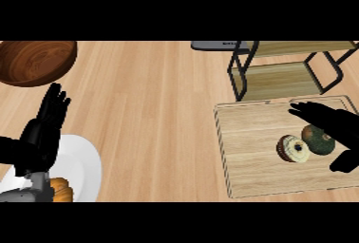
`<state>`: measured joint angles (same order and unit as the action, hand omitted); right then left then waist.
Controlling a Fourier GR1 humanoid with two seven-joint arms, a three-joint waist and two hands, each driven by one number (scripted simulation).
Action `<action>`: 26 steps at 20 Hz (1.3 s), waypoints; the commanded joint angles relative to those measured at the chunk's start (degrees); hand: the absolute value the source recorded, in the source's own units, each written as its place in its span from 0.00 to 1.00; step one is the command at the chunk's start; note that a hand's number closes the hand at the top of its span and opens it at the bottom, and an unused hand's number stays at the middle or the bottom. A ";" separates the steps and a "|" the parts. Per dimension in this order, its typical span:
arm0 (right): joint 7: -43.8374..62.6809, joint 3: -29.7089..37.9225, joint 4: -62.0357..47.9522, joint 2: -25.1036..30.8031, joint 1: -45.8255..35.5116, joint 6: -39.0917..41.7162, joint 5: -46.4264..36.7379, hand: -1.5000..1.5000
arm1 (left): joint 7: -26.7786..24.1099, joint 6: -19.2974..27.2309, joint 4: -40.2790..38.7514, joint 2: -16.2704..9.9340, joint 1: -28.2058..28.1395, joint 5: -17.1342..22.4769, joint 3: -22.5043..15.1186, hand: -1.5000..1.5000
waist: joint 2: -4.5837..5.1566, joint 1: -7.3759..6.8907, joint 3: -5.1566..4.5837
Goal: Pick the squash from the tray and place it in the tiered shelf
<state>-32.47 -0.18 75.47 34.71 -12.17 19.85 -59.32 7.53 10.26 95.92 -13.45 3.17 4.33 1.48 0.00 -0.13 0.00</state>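
The squash [320, 139] is a dark green, rounded thing with a brownish patch on its upper part. It lies on the tray [245, 171], in the right half, about midway from the far rim to the near one, and touches or nearly touches a pale-frosted cupcake on its left. Its right side is hidden behind the black right hand. The tray is a flat, pale wooden board with a low raised rim, lying on the counter at the right. The shelf [280, 78] stands just beyond the tray's far edge: a black metal frame with pale wooden tiers, the lower board in plain view and bare.
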 commanded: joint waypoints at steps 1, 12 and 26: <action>-0.97 0.68 -4.29 -1.83 -2.47 -0.57 -1.98 0.00 | 1.70 2.04 1.59 2.70 0.24 -3.55 -1.65 0.50 | 0.01 -0.07 0.01; 2.15 -3.02 -5.25 -7.54 -1.05 -8.98 -9.49 1.00 | 0.51 -0.52 0.05 1.97 0.73 -2.09 1.33 0.50 | 0.01 0.07 0.00; 32.49 2.00 14.52 -27.36 5.43 7.92 -5.65 1.00 | 2.66 2.56 2.33 4.25 -0.24 -4.93 -1.36 0.50 | -0.58 1.62 -0.05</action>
<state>-3.95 1.80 85.86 15.84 -8.81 24.59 -69.94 9.70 11.17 97.69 -10.66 2.98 1.25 1.77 -1.26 1.59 -1.81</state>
